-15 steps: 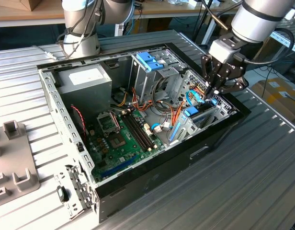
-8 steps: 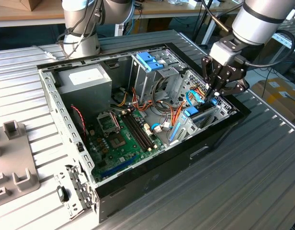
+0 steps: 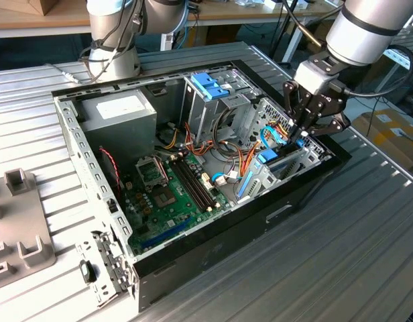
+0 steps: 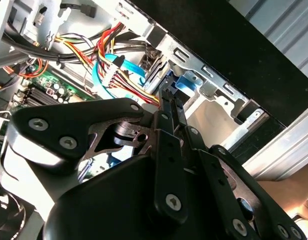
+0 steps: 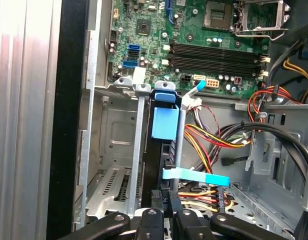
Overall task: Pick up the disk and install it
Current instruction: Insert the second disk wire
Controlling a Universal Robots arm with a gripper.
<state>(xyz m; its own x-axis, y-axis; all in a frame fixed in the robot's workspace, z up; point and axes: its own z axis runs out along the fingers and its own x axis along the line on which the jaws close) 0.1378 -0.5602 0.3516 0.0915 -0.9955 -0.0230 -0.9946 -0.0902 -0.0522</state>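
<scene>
The end effector (image 3: 304, 131) is lowered into the open computer case (image 3: 193, 261), at the corner of the case on the exterior view's right. Its black fingers (image 5: 170, 207) stand close together, narrow, and they pinch the upper edge of the disk (image 5: 165, 131). The disk stands on its edge inside the grey metal drive bay (image 5: 116, 130), and its light-blue carrier frame faces up toward the first wrist view. In the second wrist view the fingertips (image 4: 170, 102) meet at the blue part of the disk (image 4: 186, 82), just beside the case wall. A light-blue flat cable (image 5: 196, 176) crosses just beside the disk. The green motherboard (image 3: 169, 194) lies on the case floor, and the case rests on the ribbed metal tabletop (image 3: 340, 248).
</scene>
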